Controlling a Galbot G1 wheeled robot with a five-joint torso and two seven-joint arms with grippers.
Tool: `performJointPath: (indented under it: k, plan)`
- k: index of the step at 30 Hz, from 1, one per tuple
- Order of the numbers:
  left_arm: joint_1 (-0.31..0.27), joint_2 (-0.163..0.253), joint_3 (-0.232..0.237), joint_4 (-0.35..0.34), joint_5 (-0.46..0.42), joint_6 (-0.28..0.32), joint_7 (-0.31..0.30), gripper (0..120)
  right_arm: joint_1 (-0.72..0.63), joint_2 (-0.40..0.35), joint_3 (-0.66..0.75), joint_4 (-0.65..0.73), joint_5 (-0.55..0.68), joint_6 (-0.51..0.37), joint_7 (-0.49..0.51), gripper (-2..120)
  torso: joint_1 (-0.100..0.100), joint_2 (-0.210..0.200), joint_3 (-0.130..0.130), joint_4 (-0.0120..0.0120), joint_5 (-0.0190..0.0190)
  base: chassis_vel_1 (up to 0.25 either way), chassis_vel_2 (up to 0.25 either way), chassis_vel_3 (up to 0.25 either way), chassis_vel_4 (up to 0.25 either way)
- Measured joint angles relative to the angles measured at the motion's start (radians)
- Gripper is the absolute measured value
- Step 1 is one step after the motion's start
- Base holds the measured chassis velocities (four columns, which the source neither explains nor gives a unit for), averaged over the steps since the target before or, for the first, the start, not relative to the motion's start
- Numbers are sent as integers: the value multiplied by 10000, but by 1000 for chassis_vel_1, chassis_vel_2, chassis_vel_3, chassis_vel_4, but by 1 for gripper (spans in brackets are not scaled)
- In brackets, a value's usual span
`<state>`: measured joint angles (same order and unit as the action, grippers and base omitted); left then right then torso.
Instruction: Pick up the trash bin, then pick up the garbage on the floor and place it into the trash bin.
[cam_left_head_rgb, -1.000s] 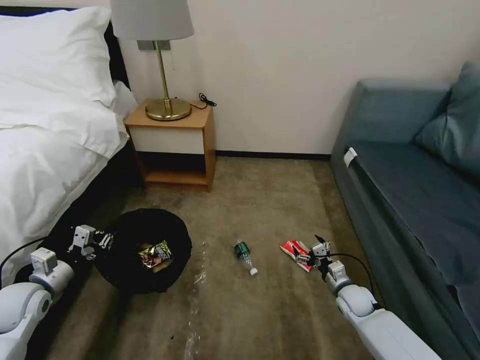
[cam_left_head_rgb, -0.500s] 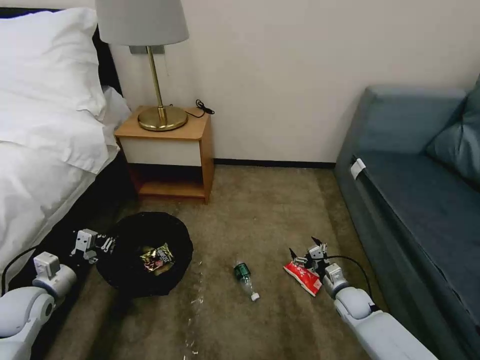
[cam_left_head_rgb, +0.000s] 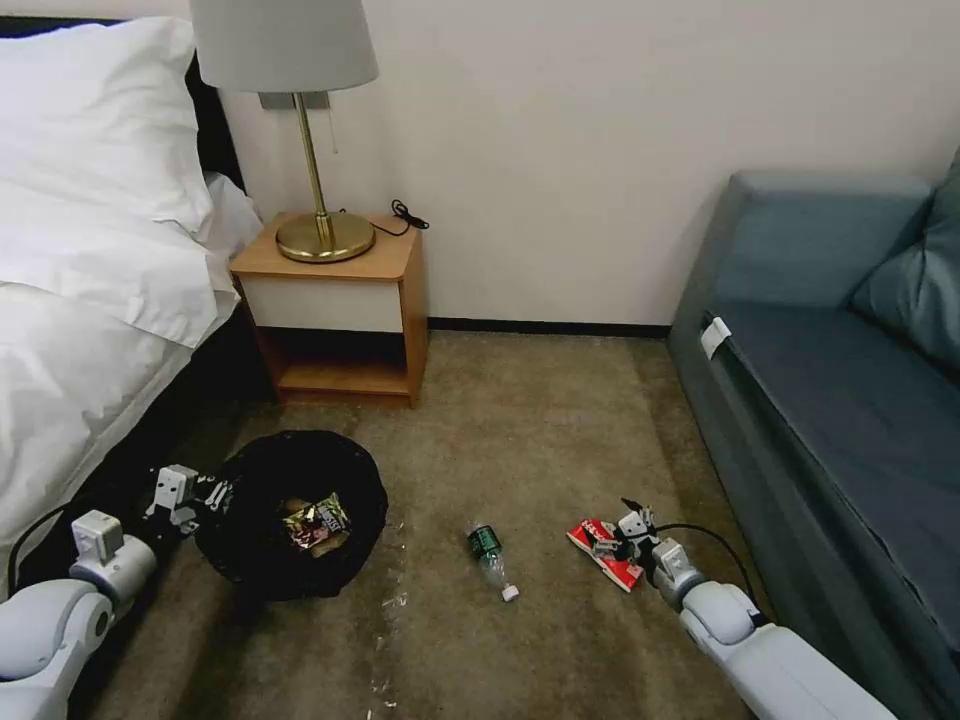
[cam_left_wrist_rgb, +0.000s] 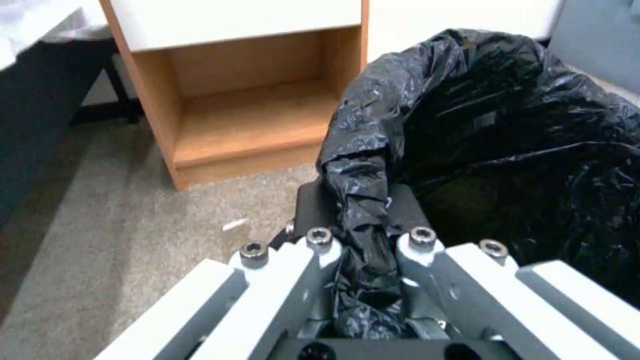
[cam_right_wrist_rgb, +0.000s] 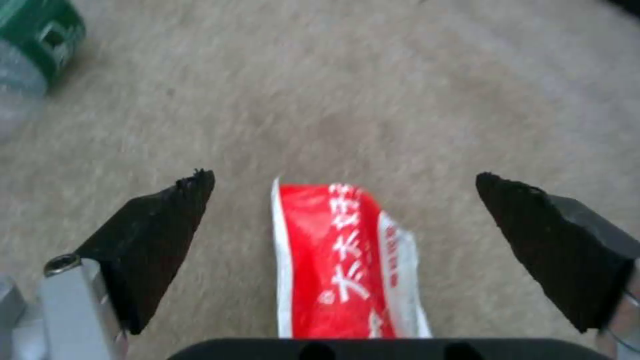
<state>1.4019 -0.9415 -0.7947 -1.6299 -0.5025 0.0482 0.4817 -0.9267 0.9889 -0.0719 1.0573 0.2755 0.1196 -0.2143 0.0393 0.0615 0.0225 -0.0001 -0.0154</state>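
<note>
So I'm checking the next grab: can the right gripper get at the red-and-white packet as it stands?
Probably yes. The right gripper is open and low over the carpet, and the red-and-white packet lies flat between its fingers with nothing on top; the bottle lies well aside.

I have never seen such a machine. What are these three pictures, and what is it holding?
A wheeled robot with two arms is tidying a bedroom. The wide picture is from its head camera; the other two are from cameras on its wrists. The left end effector is shut on the black bag at the rim of the trash bin, which has a snack wrapper inside. The right end effector is open, low over the carpet, its fingers on either side of a red-and-white packet. A small bottle lies on the carpet between bin and packet.
</note>
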Motion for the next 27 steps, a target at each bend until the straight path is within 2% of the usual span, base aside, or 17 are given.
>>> performJointPath:
  k: [5,9,11,20,27]
  plan:
    - [-281,-348,27,367,87,-315,137,4,589,197,-469,-991,-64,-18,-1083,100,0,0,1,-4,1,0,0,0,0]
    - [-371,-507,41,545,200,-393,175,4,953,435,-686,-1662,-164,181,-1470,100,0,-1,1,-1,0,0,0,0,0]
    - [-409,-616,57,664,302,-423,199,4,1423,779,-834,-2645,-323,530,-1853,100,1,0,2,-1,3,0,0,0,0]
    - [-568,-803,234,708,434,-411,155,4,2444,1516,-781,-4553,-889,1430,-2096,100,1,0,1,-3,1,0,0,0,0]
    - [-616,-867,344,659,475,-353,87,4,2713,1636,-686,-4927,-1025,1549,-2209,100,3,0,0,-3,1,0,0,0,0]
